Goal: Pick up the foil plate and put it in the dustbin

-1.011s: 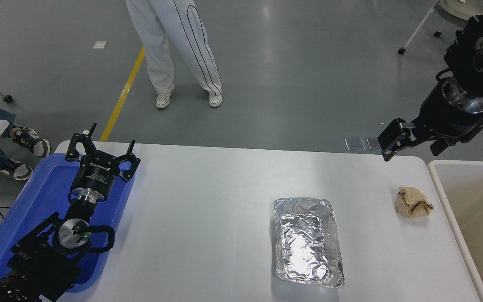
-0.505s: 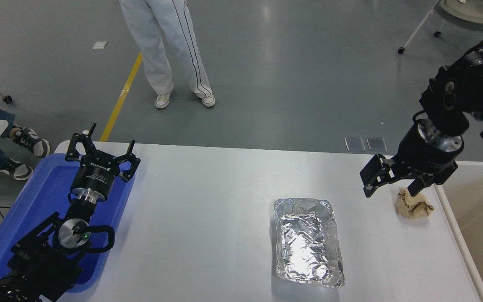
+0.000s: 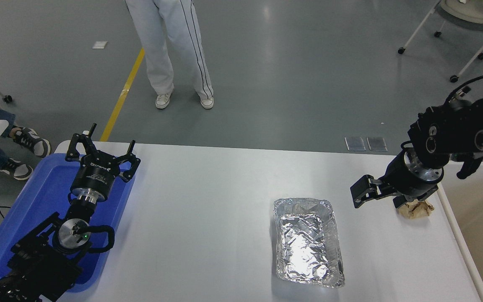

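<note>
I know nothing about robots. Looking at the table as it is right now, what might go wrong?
1. The right tool hangs open just beside the small crumpled tan paper ball, so it might bump or grab that instead of the shiny crinkled foil plate.
2. The foil looks thin, so a pinch on its rim may crush it or slip.
3. Little of the off-white-rimmed dustbin shows at the right edge, so the drop could miss.

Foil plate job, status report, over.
Right end effector open, empty, off the foil plate's far right corner. Plate flat on table, untouched. Paper ball beneath right wrist. Left end effector parked over blue tray.
</note>
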Robot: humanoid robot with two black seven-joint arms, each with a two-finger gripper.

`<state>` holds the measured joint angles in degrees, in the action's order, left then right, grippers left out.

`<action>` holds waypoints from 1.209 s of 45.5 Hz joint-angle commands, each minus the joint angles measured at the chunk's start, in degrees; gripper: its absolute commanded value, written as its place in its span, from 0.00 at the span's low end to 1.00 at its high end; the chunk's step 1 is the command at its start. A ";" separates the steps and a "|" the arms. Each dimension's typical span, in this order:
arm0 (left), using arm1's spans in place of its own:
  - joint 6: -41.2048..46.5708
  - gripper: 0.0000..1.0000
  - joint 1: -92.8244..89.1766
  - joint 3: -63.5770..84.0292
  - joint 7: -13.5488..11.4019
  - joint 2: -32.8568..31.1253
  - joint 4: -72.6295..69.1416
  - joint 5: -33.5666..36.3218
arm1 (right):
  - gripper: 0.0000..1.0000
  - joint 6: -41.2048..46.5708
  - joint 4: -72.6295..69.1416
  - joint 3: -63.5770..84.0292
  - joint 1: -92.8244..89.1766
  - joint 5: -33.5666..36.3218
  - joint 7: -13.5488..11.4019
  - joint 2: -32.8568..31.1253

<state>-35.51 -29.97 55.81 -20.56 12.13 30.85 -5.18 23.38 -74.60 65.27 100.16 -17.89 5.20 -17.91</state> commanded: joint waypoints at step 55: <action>0.00 1.00 0.00 0.00 -0.01 0.00 0.00 0.00 | 0.86 -15.12 11.23 -5.33 -21.06 3.48 -0.19 8.33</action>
<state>-35.51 -29.97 55.81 -20.56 12.13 30.85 -5.18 9.61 -64.26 59.82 80.14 -14.97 5.00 -9.77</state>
